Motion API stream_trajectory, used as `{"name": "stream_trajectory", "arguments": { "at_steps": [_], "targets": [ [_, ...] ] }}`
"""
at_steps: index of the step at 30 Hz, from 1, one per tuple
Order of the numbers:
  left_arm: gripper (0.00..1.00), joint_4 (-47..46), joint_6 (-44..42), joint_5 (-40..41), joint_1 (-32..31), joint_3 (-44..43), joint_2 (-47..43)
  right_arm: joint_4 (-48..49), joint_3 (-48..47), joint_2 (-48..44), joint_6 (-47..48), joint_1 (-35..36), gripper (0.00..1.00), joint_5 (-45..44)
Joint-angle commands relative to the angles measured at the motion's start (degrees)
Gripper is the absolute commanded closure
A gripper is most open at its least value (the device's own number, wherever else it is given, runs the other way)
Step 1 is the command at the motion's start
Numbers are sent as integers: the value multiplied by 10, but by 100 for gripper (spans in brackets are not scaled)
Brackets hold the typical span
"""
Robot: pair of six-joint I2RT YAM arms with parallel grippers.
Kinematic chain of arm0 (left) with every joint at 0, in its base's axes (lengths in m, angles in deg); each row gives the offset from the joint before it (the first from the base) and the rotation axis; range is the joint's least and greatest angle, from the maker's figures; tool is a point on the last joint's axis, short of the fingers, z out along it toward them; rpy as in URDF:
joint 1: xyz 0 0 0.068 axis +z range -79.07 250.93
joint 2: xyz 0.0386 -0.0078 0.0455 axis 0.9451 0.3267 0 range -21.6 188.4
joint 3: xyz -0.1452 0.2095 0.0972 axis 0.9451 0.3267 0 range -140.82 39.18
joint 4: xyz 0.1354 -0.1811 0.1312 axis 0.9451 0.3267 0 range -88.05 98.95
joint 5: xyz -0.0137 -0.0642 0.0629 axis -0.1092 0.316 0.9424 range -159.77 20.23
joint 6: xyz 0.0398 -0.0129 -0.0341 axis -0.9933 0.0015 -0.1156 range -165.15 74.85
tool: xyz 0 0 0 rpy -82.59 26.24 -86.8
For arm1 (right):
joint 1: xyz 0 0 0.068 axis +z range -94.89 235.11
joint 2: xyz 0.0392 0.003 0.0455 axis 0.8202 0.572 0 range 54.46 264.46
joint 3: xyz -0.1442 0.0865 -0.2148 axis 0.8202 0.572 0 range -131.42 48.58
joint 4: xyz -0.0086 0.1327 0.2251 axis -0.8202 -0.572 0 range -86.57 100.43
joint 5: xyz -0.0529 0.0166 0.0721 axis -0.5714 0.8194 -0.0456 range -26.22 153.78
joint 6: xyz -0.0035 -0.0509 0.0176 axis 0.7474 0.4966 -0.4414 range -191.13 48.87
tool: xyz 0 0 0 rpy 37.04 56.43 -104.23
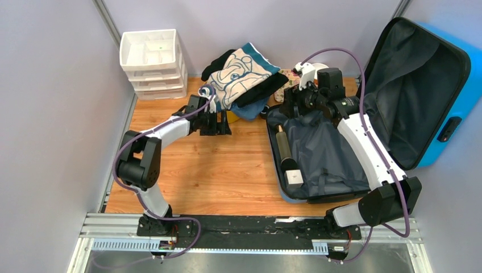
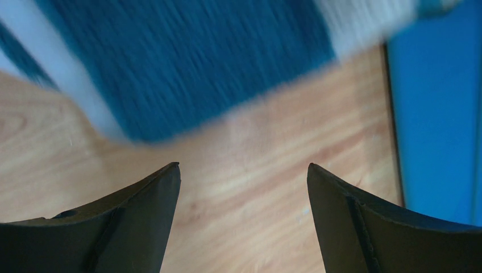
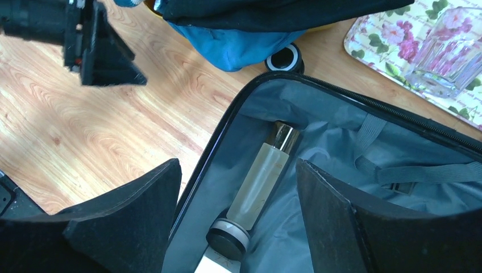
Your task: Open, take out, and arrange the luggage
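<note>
Suitcase open on the table, both grippers wide and empty

No lettering is readable. The only print is a cartoon drawing on the top cloth of the clothes pile (image 1: 244, 79), plus roses on one floral tray (image 3: 392, 34).

The left gripper (image 2: 244, 168) hangs over bare wood just in front of that pile. Its two fingers are spread wide with nothing between them, and blurred teal fabric fills the view beyond. The right gripper (image 3: 239, 162) is spread nearly as far and grips nothing. It hovers above the far left corner of the luggage (image 1: 455, 74), one finger over the table and the other over the grey lining.

The luggage sits at the right of the table with its base flat and its lid leaning back against the wall. Along its left wall lie one frosted bottle (image 3: 258, 182) with a metallic cap and one small white box (image 1: 294, 177). One clear glass (image 3: 437, 51) stands on the tray. One white drawer unit (image 1: 152, 62), with three drawers, stands in the far left corner
</note>
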Motion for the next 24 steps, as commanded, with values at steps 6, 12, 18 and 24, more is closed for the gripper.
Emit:
{"name": "stream_trajectory", "arguments": {
  "at_steps": [6, 12, 18, 24],
  "targets": [
    [10, -256, 119, 122, 29, -86, 113, 25, 0, -7, -16, -21, 23, 23],
    [10, -298, 43, 100, 40, -213, 207, 25, 6, -13, -19, -31, 23, 28],
    [10, -339, -68, 151, 48, -292, 263, 24, 4, -16, -28, -33, 23, 37],
    [11, -361, -158, 141, 72, -322, 264, 17, -12, -12, -31, -32, 23, 42]
  ]
}}
